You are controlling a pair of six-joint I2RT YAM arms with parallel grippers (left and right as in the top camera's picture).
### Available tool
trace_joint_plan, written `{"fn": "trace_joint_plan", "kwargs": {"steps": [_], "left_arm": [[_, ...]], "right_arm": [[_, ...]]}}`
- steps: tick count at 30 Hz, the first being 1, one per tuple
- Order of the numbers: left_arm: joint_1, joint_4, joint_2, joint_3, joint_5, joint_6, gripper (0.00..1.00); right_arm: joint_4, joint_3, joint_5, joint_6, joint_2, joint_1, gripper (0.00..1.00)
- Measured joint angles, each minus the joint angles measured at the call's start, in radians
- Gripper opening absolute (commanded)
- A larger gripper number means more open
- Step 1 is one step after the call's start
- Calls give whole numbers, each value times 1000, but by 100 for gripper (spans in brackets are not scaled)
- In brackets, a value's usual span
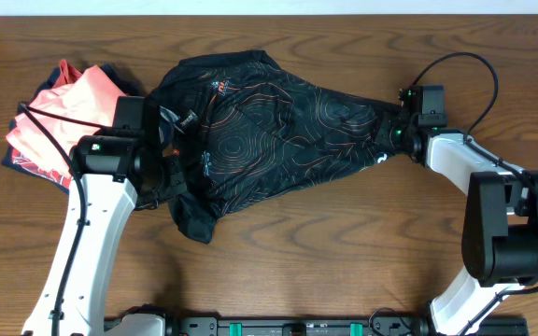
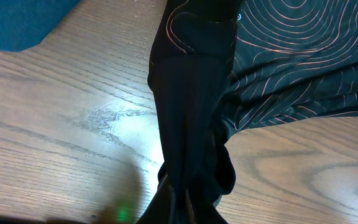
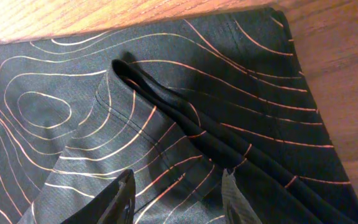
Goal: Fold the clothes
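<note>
Jersey [image 3: 166, 81] seemingly between right gripper [image 3: 178, 186] fingers [image 3: 120, 196]

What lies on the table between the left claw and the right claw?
The black jersey fills that stretch, reaching from the left claw to the right claw, with no bare wood between them. The overhead view shows this.

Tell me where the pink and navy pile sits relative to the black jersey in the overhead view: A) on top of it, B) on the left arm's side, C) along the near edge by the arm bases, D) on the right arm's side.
B: the pink and navy pile lies beyond the left end of the jersey, off the black fabric.
</note>
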Motion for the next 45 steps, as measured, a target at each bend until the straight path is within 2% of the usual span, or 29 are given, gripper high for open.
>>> {"fn": "trace_joint_plan", "kwargs": {"steps": [5, 12, 18, 22, 30, 37, 42, 45], "left_arm": [[0, 0, 0, 0, 0, 0, 6], [0, 0, 0, 0, 0, 0, 6], [0, 0, 0, 0, 0, 0, 6], [0, 1, 0, 0, 0, 0, 6], [0, 3, 0, 0, 0, 0, 6], [0, 42, 0, 0, 0, 0, 6], [0, 72, 0, 31, 6, 4, 6], [1, 71, 0, 136, 23, 4, 6]], "right_arm": [[16, 3, -8, 0, 15, 0, 42], [77, 3, -57, 3, 28, 0, 30], [87, 3, -91, 3, 28, 0, 27], [88, 3, -101, 1, 28, 0, 3], [74, 3, -106, 4, 28, 0, 1], [-126, 6, -102, -16, -32, -15, 1], [-383, 90, -82, -40, -237, -109, 1], [-522, 204, -71, -69, -382, -185, 1]]}}
